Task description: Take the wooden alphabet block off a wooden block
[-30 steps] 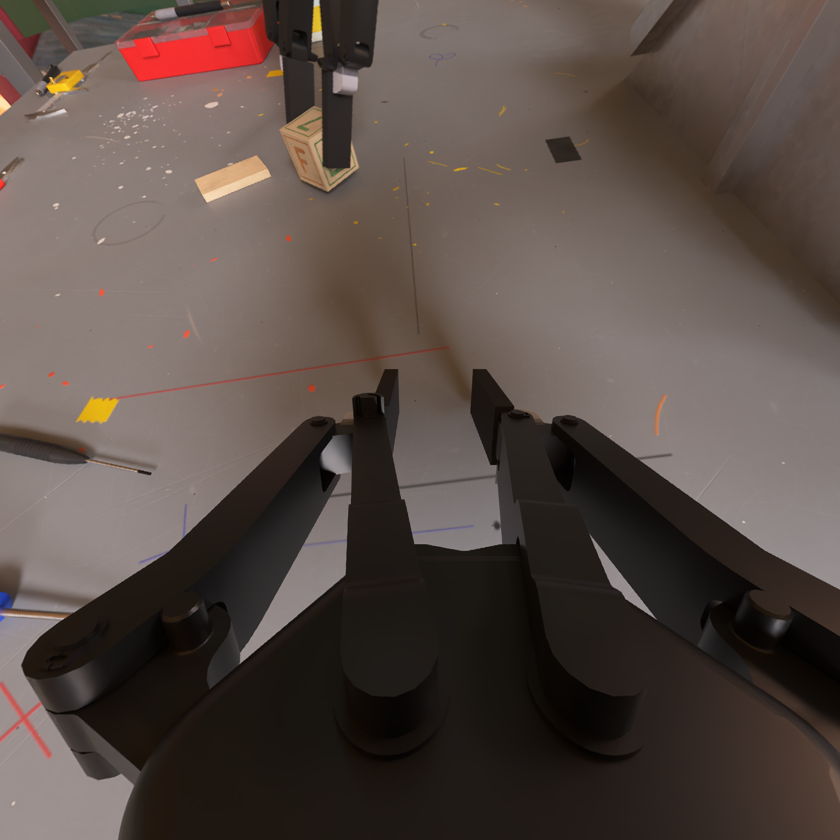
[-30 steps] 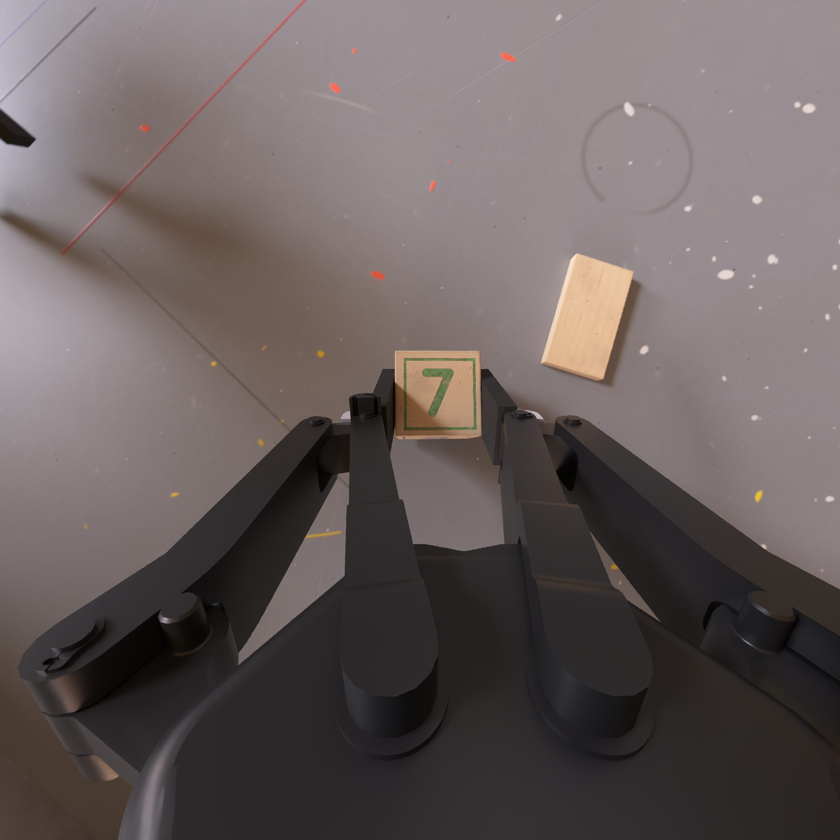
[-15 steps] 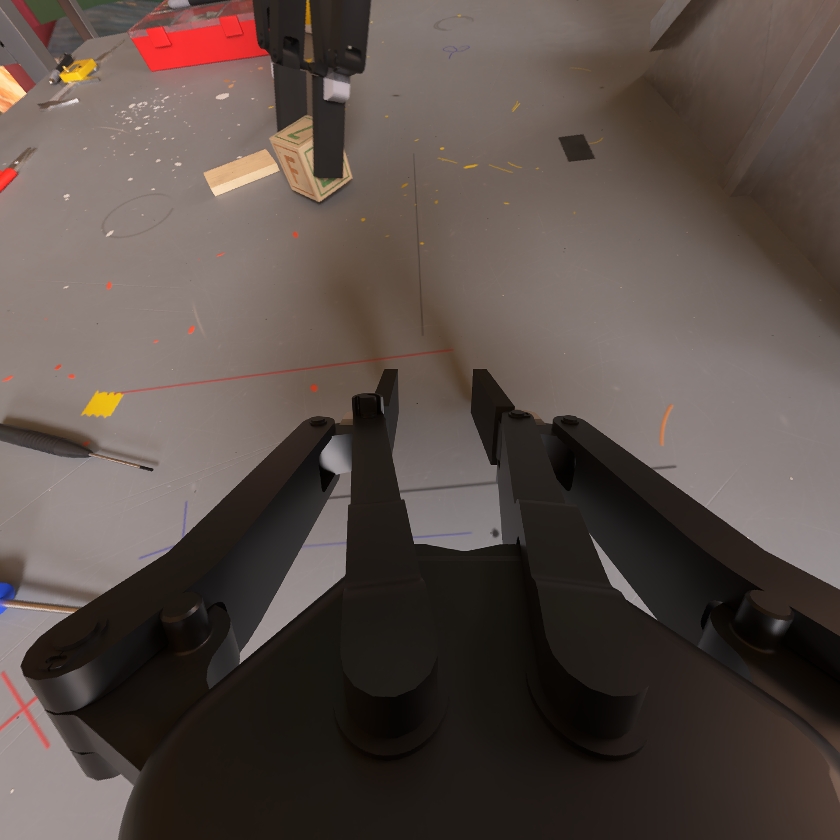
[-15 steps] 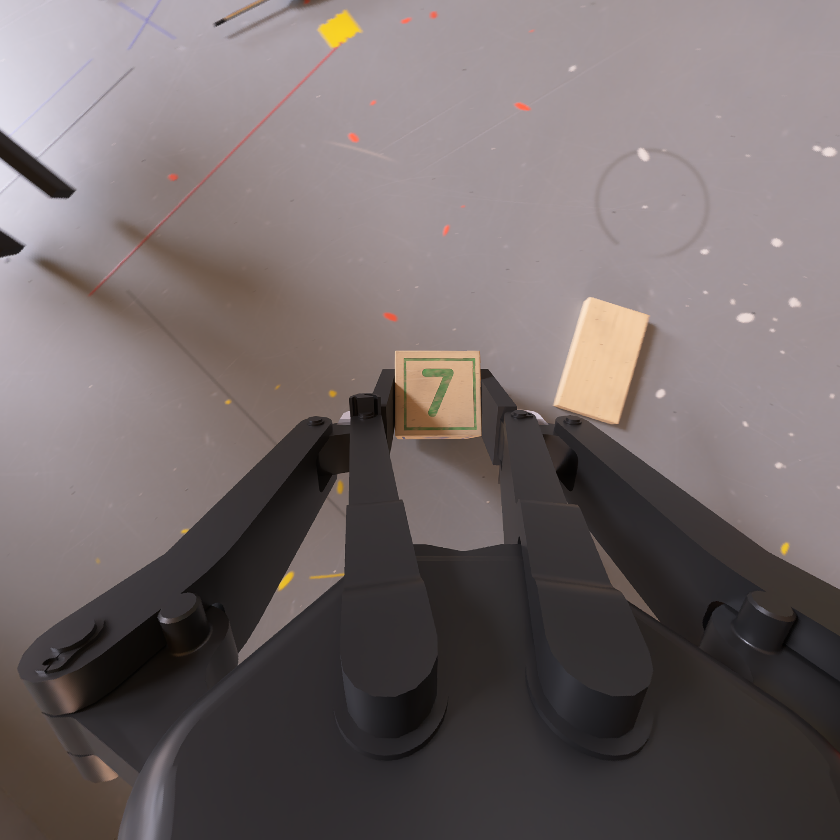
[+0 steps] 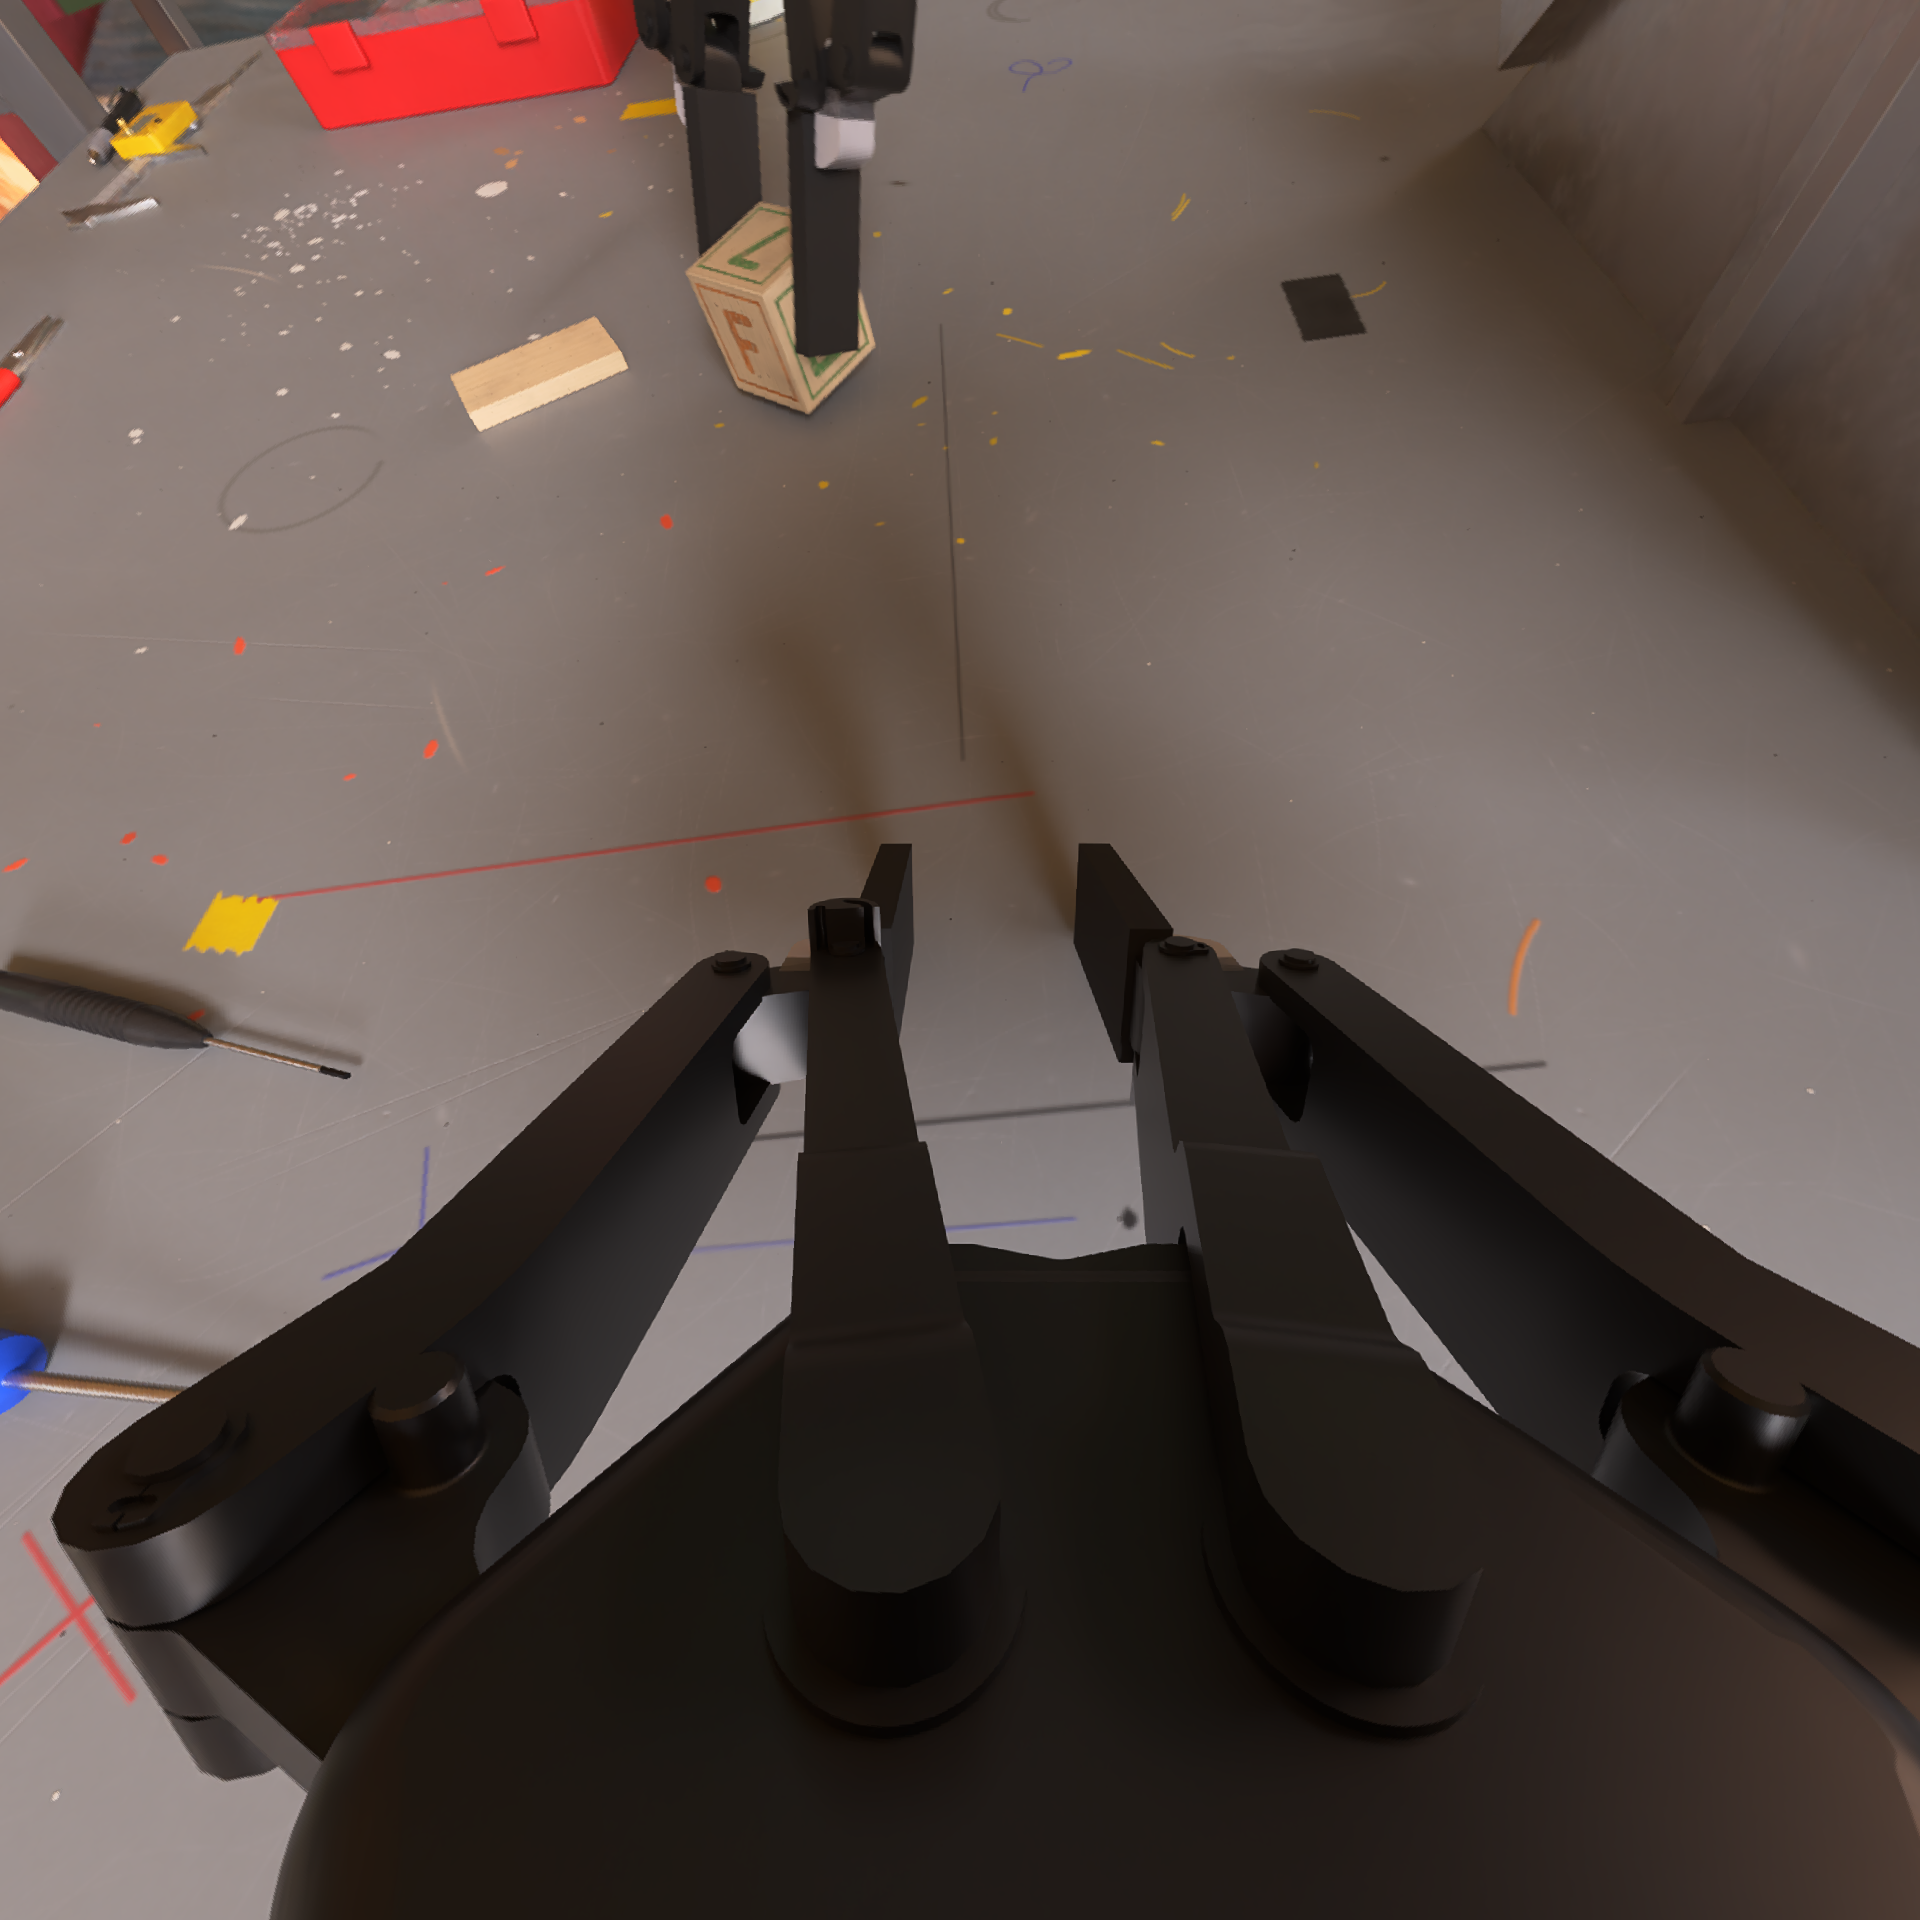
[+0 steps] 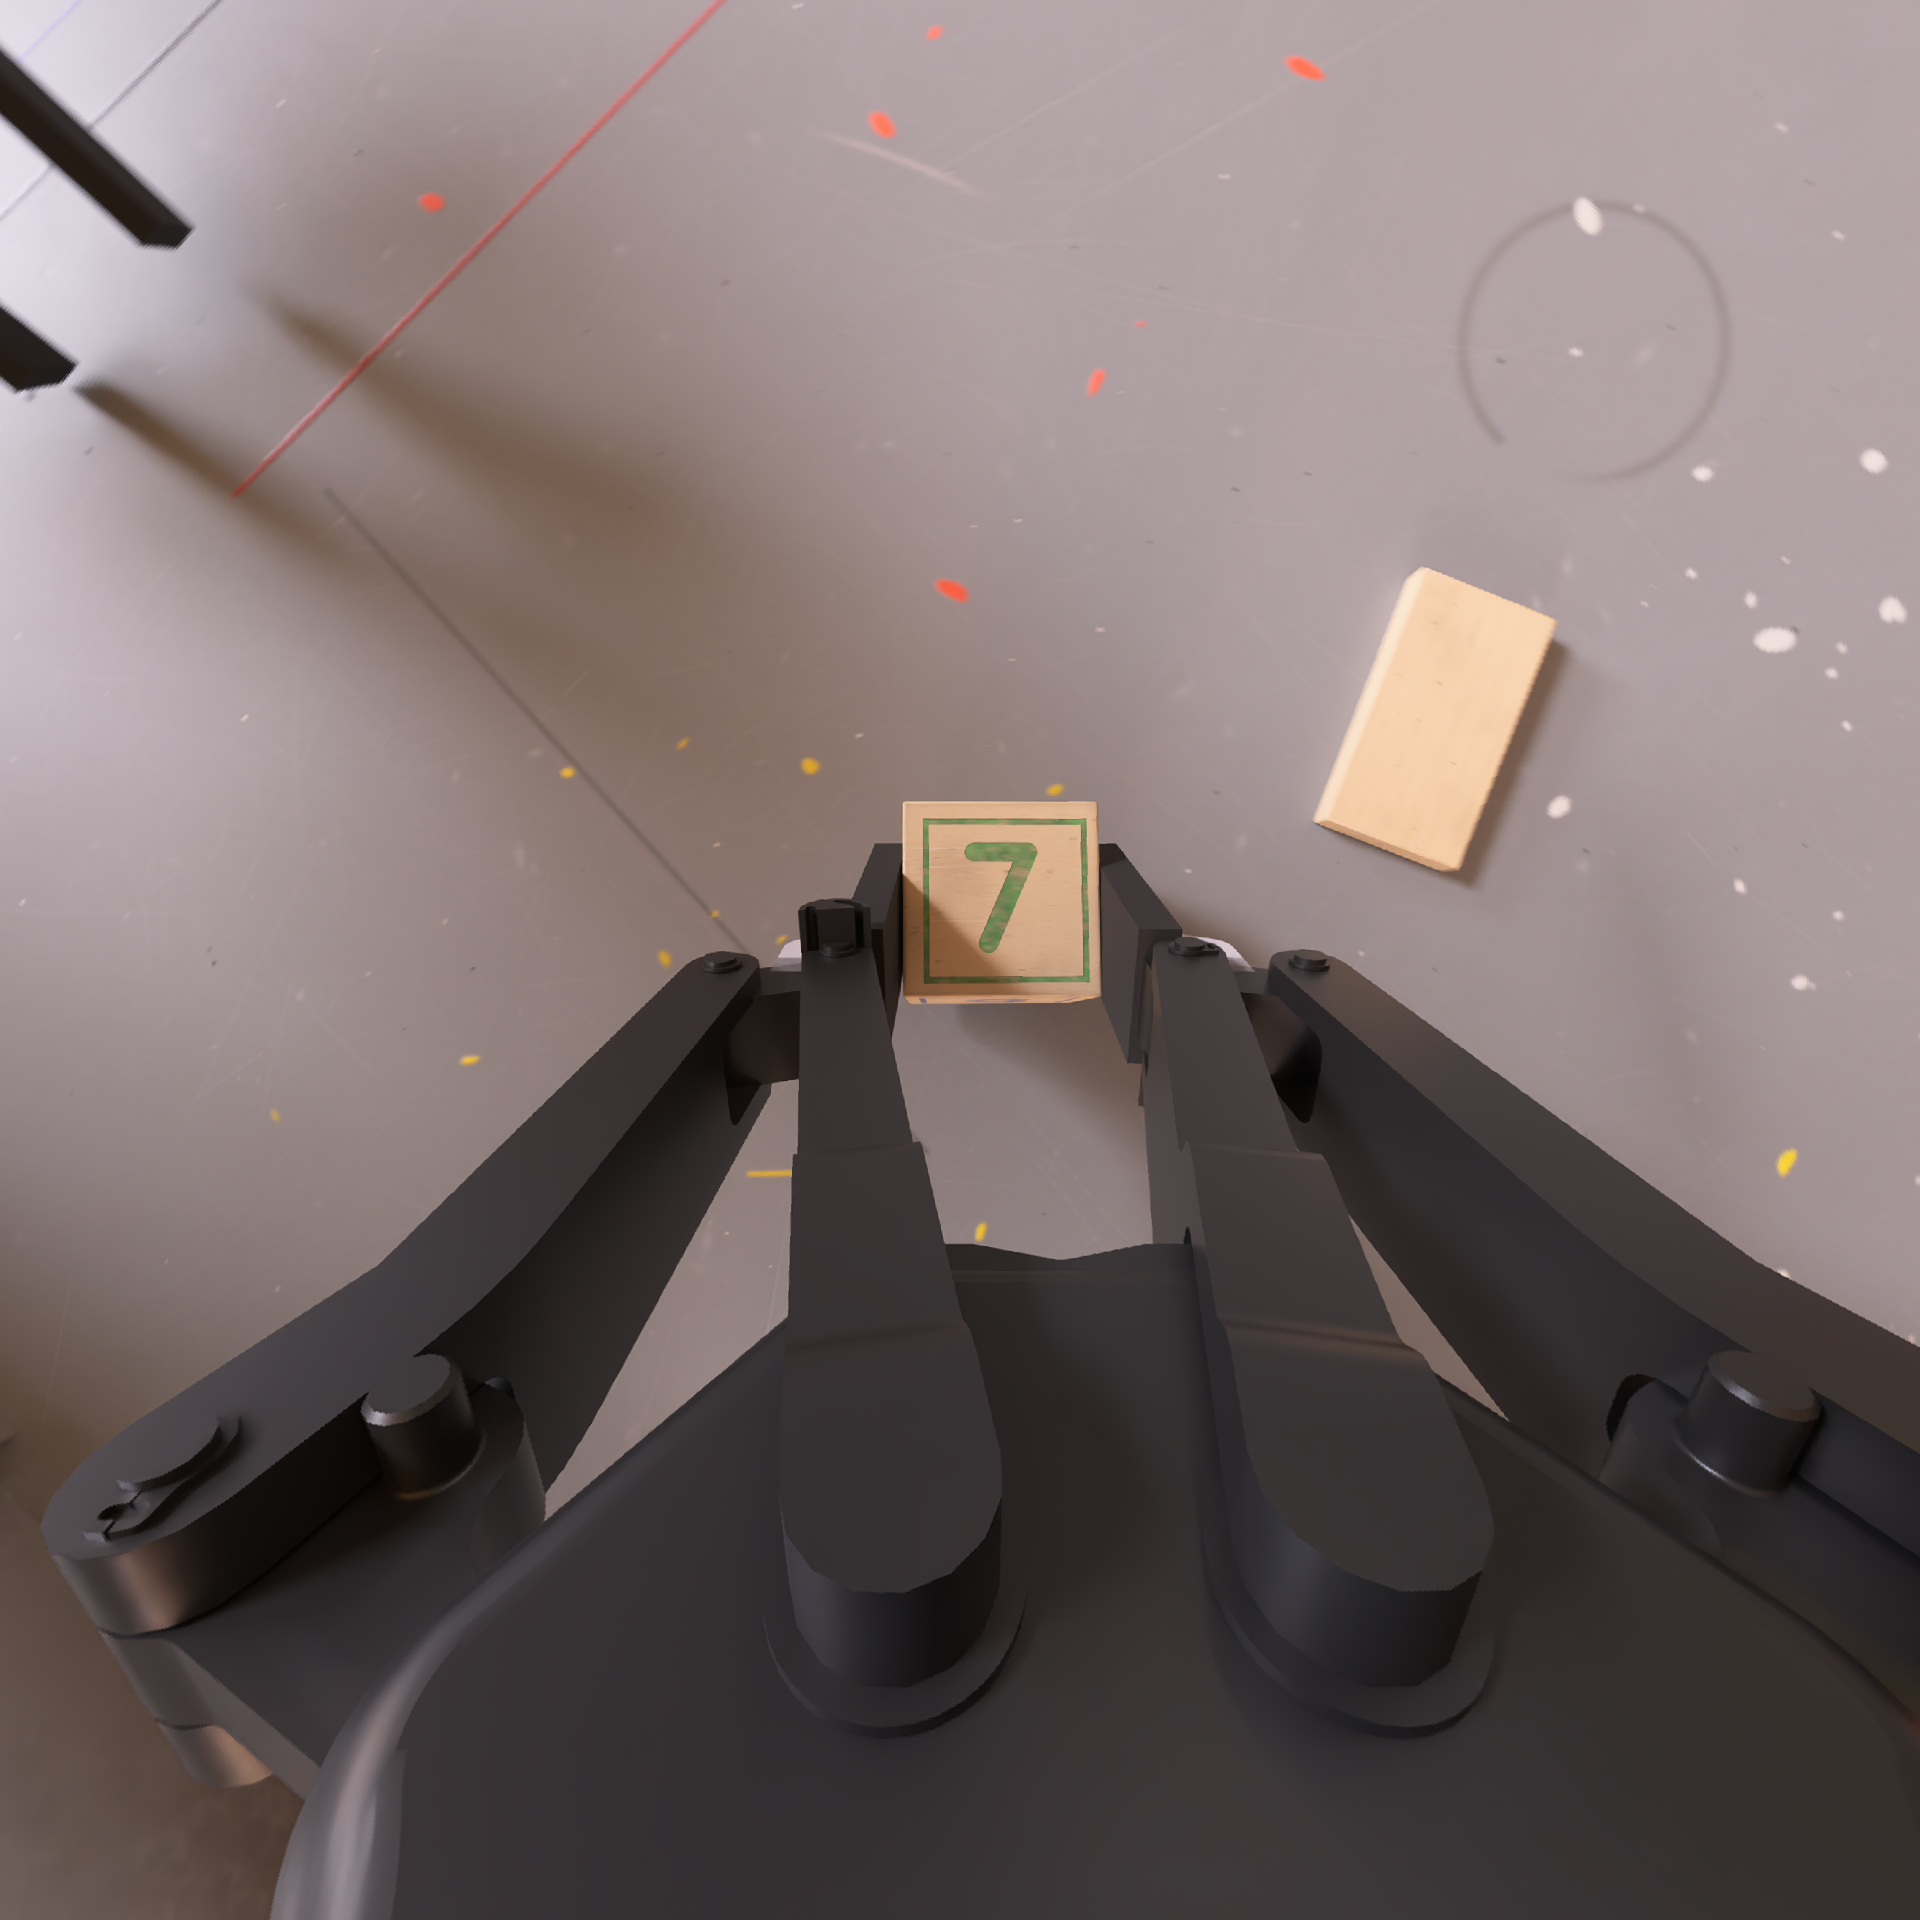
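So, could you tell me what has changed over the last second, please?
The right gripper has carried the alphabet block a little sideways, farther from the flat wooden block. Its grip has stayed shut on the alphabet block, the flat wooden block has not moved on the table, and the left gripper remains open and empty.

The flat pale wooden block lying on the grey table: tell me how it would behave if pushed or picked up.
The flat pale wooden block would probably slide rather than roll or tip, since it lies on its broad face. It looks rigid, solid wood. Its low profile may make gripping it from above awkward; the right gripper, shut on the cube-shaped wooden alphabet block, has taller sides to hold.
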